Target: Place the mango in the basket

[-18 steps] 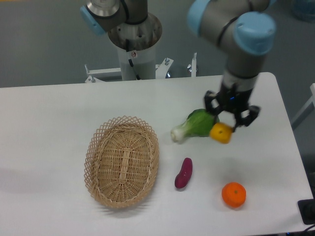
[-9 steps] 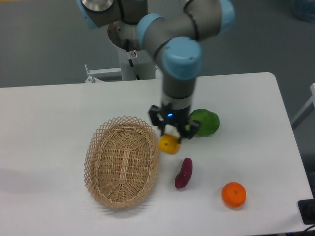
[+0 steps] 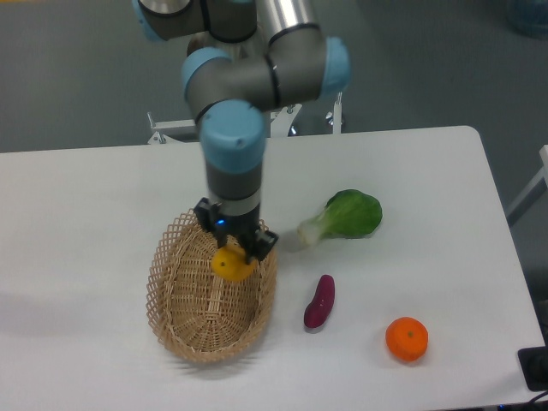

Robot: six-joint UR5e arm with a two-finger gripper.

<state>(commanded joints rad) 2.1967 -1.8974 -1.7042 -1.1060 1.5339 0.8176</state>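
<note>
Your gripper (image 3: 235,249) has its jaws clamped on the mango (image 3: 231,265), holding it over the upper right of the wicker basket (image 3: 184,330) at lower left, apparently positioned for release inside.

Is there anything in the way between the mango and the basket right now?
Nothing visible. The hand holds the mango directly over the basket, whose inside looks empty. The green vegetable and purple piece lie off to the side.
</note>
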